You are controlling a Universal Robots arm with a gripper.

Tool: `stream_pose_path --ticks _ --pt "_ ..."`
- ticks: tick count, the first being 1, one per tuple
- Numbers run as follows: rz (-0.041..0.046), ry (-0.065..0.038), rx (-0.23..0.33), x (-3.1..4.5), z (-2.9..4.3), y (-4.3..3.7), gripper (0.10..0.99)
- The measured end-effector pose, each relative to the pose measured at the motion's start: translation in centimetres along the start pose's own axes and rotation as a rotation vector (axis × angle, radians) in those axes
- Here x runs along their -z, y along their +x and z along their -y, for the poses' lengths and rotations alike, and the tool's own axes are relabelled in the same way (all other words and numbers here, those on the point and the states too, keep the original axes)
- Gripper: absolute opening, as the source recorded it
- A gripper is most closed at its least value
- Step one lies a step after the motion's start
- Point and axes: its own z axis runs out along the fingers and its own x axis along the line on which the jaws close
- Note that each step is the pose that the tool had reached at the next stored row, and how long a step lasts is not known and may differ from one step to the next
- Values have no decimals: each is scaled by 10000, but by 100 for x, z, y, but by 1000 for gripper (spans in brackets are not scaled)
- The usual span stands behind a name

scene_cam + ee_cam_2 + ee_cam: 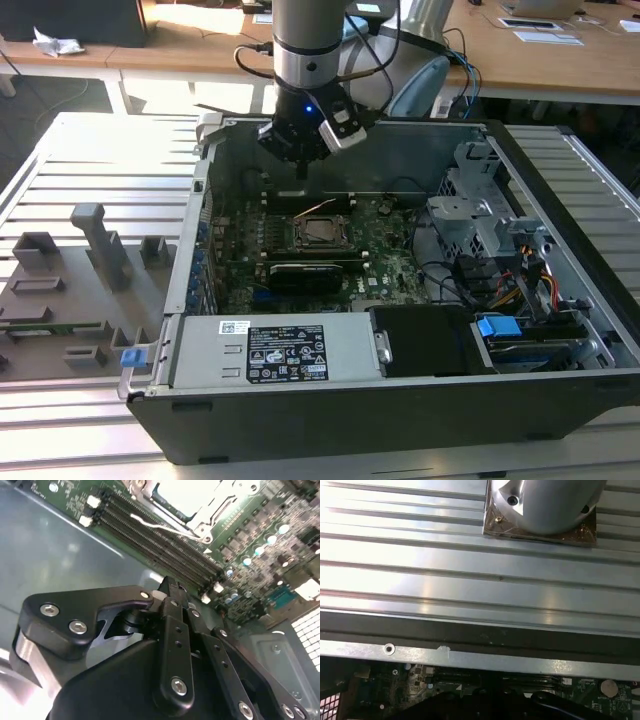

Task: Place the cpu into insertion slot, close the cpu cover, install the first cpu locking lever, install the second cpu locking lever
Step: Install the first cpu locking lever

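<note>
Silvery-grey, the cpu lies in the insertion slot on the green motherboard, the cpu cover framing it in the second wrist view. The gripper hangs above the board near the socket, fingers pressed together on nothing

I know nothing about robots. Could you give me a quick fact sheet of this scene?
setting: open computer case on a ribbed metal table
gripper: shut, empty, hovering over the motherboard near the insertion slot
cpu: seated in the insertion slot
cpu cover: appears down over the cpu
lever: one thin wire lever stands raised
</note>
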Motion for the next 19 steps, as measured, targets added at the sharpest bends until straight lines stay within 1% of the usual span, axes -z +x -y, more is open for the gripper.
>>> stream_pose_path --ticks 1,3,5,7,10,11,14,19 --pt "1 -11 0 0 0 0 106" --pt "-2 12 0 1 10 1 106" --pt "-2 20 0 4 46 4 106" --pt "-2 25 0 16 142 11 106" --pt "-2 30 2 28 232 18 106" --pt "-3 33 1 33 277 22 106" --pt "-3 34 -1 11 296 25 106" --pt "-7 40 0 -83 314 27 106"
